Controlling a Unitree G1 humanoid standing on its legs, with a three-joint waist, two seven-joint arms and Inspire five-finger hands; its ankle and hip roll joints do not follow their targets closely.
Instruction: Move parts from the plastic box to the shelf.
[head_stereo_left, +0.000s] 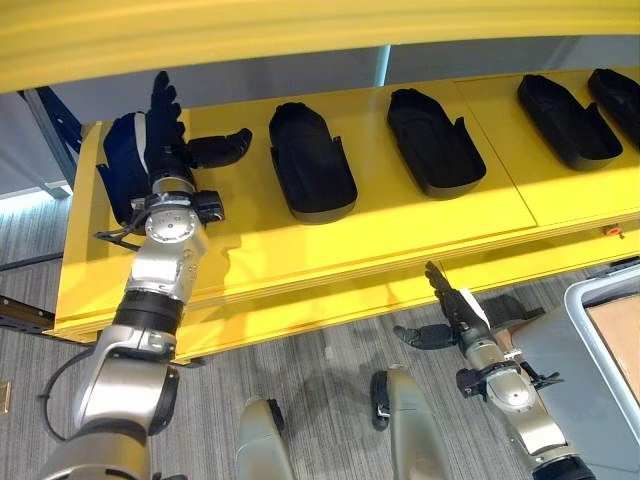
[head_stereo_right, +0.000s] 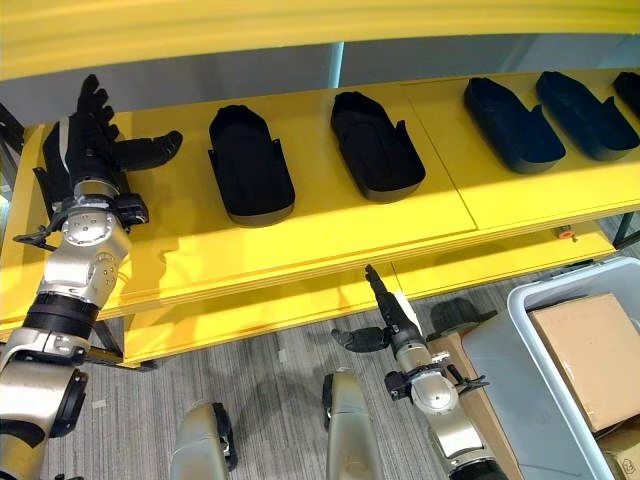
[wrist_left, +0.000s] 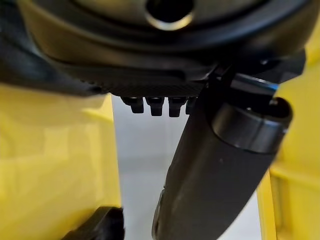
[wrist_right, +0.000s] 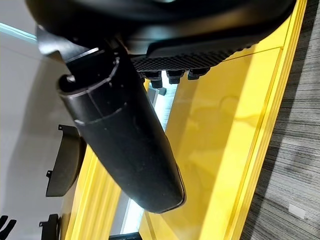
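Parts, black moulded shells, lie in a row on the yellow shelf (head_stereo_right: 300, 255); none is in either hand.

Near zone: the grey plastic box (head_stereo_right: 520, 345) stands on the floor at the near right, with a brown cardboard piece (head_stereo_right: 585, 355) inside it. The right hand (head_stereo_right: 392, 318) hangs just left of the box, below the shelf's near edge and above the grey carpet floor (head_stereo_right: 270, 385). Its fingers are straight and spread apart, the thumb stands out to the left, and it holds nothing.

Middle zone: the shelf's near edge runs across the scene from left to right, and a lower yellow shelf level (head_stereo_right: 250, 315) shows beneath it.

Far zone: the left hand (head_stereo_left: 165, 130) is over the shelf's far left end, fingers extended and apart, thumb pointing right, gripping nothing. A dark blue part (head_stereo_left: 122, 165) lies directly under and beside this hand. To its right lie a first black part (head_stereo_left: 310, 160) and a second black part (head_stereo_left: 433, 142), well apart from each other. Further right, on the adjoining shelf panel, lie three more black parts (head_stereo_left: 567, 120), side by side.
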